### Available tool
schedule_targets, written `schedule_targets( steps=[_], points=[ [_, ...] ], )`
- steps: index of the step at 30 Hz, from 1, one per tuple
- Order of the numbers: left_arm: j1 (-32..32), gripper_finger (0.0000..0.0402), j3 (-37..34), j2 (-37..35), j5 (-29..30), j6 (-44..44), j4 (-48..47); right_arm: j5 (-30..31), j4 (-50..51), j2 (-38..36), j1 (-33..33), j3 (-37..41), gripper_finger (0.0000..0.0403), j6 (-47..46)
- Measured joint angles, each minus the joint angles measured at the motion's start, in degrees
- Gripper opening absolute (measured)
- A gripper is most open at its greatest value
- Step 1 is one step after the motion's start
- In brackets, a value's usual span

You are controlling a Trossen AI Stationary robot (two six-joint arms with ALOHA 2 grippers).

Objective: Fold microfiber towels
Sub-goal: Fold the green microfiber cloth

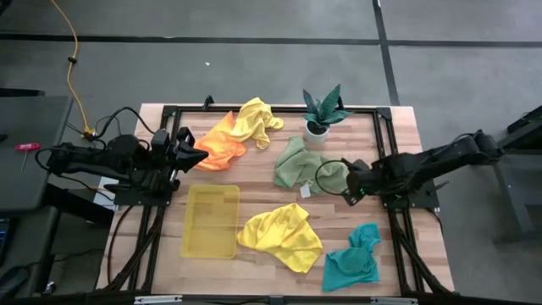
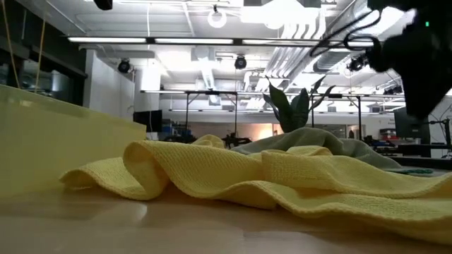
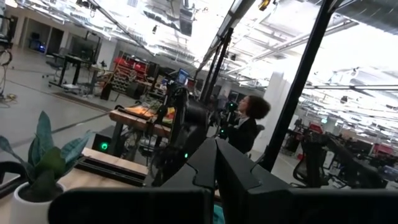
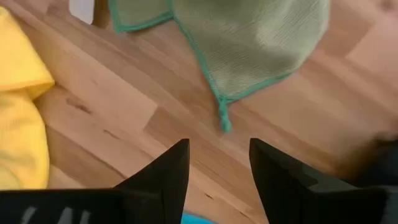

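Five towels lie crumpled on the wooden table: orange (image 1: 222,146) and yellow (image 1: 254,121) at the far left, olive-green (image 1: 298,163) in the middle, a second yellow one (image 1: 282,237) near the front, and teal (image 1: 354,261) at the front right. My right gripper (image 4: 219,163) points down, open, over bare wood just short of the olive-green towel's teal-edged corner (image 4: 222,115); nothing is between its fingers. My left gripper (image 1: 193,153) hangs shut at the table's left, beside the orange towel, raised and pointing across the table.
A translucent yellow tray (image 1: 210,222) lies at the front left. A small potted plant (image 1: 323,110) stands at the far edge, behind the olive-green towel. A white tag (image 4: 81,9) lies by that towel. A person sits in the room beyond the table (image 3: 247,121).
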State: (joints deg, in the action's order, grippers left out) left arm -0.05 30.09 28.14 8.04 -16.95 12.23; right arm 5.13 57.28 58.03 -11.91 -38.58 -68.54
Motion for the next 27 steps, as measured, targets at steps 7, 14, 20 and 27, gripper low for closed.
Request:
schedule_targets(
  steps=[7,14,20,27],
  points=[
    [0.0,0.0001,0.0,0.0,0.0,0.0,0.0,0.0,-7.5,6.4,0.4,4.7,0.0161,-0.9],
    [0.0,0.0001,0.0,0.0,0.1,0.1,0.0,0.1,-7.9,15.5,1.4,3.7,0.0161,2.0],
    [0.0,0.0001,0.0,0.0,0.1,0.0,0.0,-1.3,-11.0,19.2,1.8,3.7,0.0161,2.1],
    [0.0,0.0001,0.0,0.0,0.1,0.0,0.0,-1.3,-12.8,22.3,1.8,3.6,0.0158,1.5]
  ],
)
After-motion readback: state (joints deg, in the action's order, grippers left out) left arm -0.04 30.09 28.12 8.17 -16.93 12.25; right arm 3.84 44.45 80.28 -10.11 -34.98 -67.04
